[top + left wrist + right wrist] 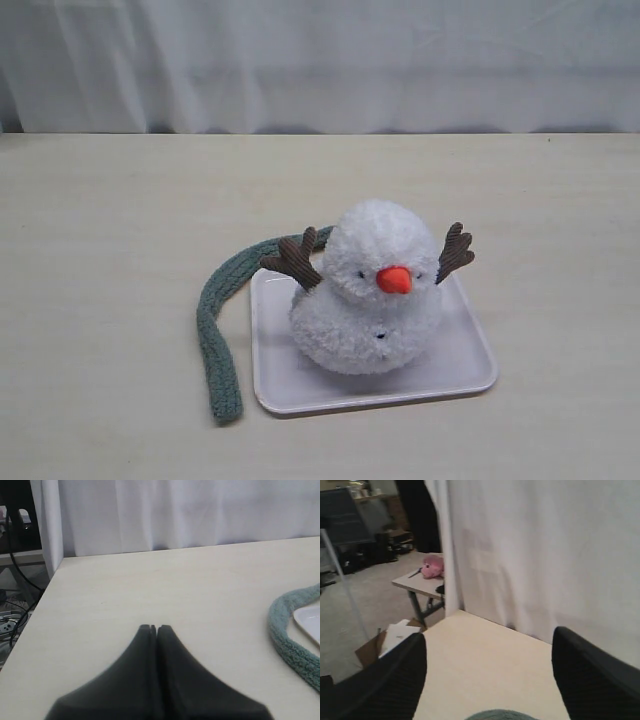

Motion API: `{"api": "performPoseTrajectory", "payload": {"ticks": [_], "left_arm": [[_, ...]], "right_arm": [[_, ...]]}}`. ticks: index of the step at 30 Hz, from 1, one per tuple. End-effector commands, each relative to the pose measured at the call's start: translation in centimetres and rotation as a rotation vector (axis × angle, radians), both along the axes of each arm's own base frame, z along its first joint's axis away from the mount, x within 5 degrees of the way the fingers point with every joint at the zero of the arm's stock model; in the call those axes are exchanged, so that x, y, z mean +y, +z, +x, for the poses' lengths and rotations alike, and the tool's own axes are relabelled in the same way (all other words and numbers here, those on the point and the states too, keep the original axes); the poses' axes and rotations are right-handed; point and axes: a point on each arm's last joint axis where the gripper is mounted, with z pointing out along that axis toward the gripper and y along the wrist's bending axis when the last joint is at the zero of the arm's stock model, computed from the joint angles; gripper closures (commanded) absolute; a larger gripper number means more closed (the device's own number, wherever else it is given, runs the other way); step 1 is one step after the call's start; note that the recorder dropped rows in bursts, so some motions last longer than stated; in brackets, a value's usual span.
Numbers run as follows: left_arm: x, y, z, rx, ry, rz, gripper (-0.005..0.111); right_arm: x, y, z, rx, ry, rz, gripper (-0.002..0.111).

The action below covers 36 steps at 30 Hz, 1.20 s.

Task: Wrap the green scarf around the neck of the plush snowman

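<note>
Lying mostly on the table [100, 250], the green scarf [215, 330] curves from behind the plush snowman [368, 290] round the far-left corner of the white tray [460, 375], its free end resting just beside the tray's front edge. The snowman sits upright on the tray and nothing circles its neck [325, 292] yet, so the wrapping looks barely begun.

The left gripper [153, 628] has its fingers pressed together on nothing, hovering over bare table with the scarf's bend off to one side. The right gripper [490, 637] stands spread wide and empty. A sliver of green at the lower edge of its own view is probably the scarf's other end, though too little shows to be sure.

The main risk is the toy itself: it looks light and soft, and a tug on the scarf could tip it over or slide it off the tray. The brown arms jut out beside the head and may snag the knit as it comes round. A shallow pinch on such fuzzy fabric could also slip free mid-swing.
</note>
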Motion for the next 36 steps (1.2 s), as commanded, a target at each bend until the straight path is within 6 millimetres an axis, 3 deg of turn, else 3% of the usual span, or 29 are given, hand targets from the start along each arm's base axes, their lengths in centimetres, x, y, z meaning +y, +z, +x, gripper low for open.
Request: {"api": "performPoseTrajectory", "payload": {"ticks": [1, 6, 11, 17, 25, 30, 36], "left_arm": [[0.0, 0.0, 0.0, -0.009, -0.007, 0.001, 0.107], [0.0, 0.0, 0.0, -0.009, -0.007, 0.001, 0.107], [0.0, 0.0, 0.0, -0.009, -0.007, 0.001, 0.107], [0.0, 0.0, 0.0, -0.009, -0.007, 0.001, 0.107], [0.0, 0.0, 0.0, -0.009, -0.007, 0.001, 0.107], [0.0, 0.0, 0.0, -0.009, -0.007, 0.001, 0.107], [0.0, 0.0, 0.0, -0.009, -0.007, 0.001, 0.107]], "right_arm": [[0.5, 0.7, 2.2, -0.022, 0.074, -0.083, 0.043], [1.0, 0.2, 5.3, -0.098, 0.015, -0.240, 0.043], [3.0, -1.2, 8.3, -0.135, -0.092, -0.351, 0.043], [7.9, -4.8, 12.6, -0.094, -0.103, -0.525, 0.043], [15.9, -8.5, 17.5, 0.227, -0.092, -0.689, 0.043], [20.3, -9.4, 17.6, 0.342, -0.030, -0.728, 0.043], [23.9, -11.4, 16.5, 0.534, 0.126, -0.677, 0.043]]}}
